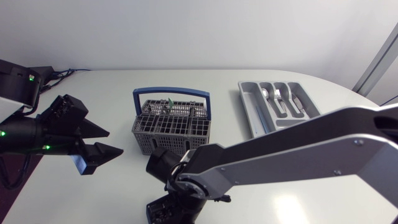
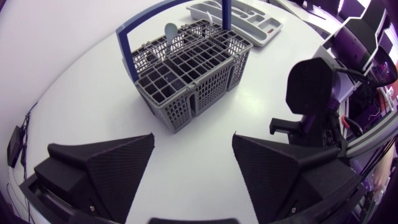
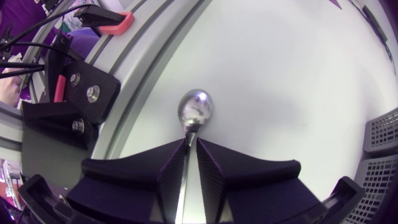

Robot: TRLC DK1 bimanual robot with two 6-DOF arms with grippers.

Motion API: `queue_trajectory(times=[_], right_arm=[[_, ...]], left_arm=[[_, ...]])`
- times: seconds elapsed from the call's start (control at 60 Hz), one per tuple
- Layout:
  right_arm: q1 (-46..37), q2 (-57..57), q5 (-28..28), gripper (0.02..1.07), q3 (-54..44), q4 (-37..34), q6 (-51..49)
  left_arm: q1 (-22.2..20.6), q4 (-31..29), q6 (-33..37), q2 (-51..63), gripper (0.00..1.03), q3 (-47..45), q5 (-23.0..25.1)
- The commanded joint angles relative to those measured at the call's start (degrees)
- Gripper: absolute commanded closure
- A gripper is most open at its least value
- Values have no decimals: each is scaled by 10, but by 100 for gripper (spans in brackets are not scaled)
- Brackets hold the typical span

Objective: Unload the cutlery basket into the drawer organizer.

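Right pincer clamped on spoon, bowl sticking out ahead. Left pincer spread apart; cutlery basket ahead on bench.

So the setting we've got here is pretty plain: one big white counter with a smooth matte top and a rounded far edge that curves away toward the right. Behind it we just see a bare pale wall, lit evenly. In the far right corner there's a slanted grey frame, door or window, we honestly can't tell which. The light is soft and diffuse, so shadows on the counter come out faint and blurry. In the right wrist view a metal rail along the counter's edge shows as a pale grey band. A few black cables trail at the far left corner.
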Motion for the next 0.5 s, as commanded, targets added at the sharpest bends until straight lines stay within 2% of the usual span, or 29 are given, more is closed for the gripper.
queue_trajectory(times=[0.0,0.267,0.483], right_arm=[[-29,33,33,88,-16,-16,-18],[-76,25,39,88,-12,-4,-22],[-80,-19,36,89,-33,-6,-20]], left_arm=[[9,-2,16,7,15,-13,12],[11,-1,19,7,15,-18,16],[9,-1,18,10,15,-19,16]])
